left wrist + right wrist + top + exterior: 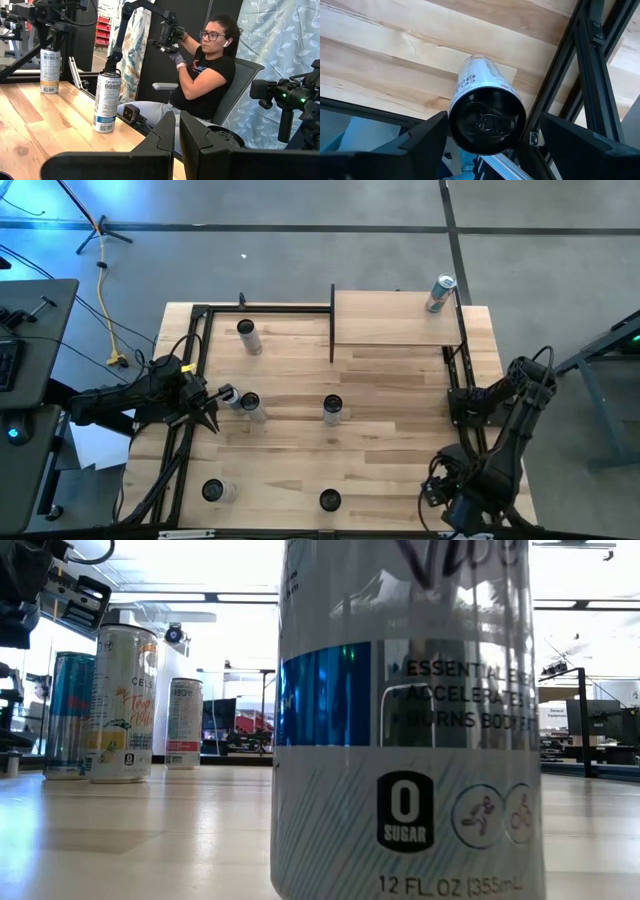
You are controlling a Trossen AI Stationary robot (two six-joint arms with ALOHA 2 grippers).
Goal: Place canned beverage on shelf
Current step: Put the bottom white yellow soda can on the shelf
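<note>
A white canned beverage (485, 85) stands upright on its base on the table, close to the near edge and beside the right black rail (570, 65). The left wrist view shows it too (50, 70); in the high view my right arm hides it. My right gripper (492, 116) (452, 492) points down over it, open, one finger on either side of the can's dark top with a gap showing. The shelf (395, 320) stands at the far right, and another can (440, 293) stands on its far right corner. My left gripper (212, 423) waits shut at the table's left.
Several more cans stand on the table: (248, 337), (250, 405), (332, 409), (215, 491), (329, 500). Black frame rails run along the left side (190, 380) and the right side (462, 370). A person (205, 75) sits beyond the near edge.
</note>
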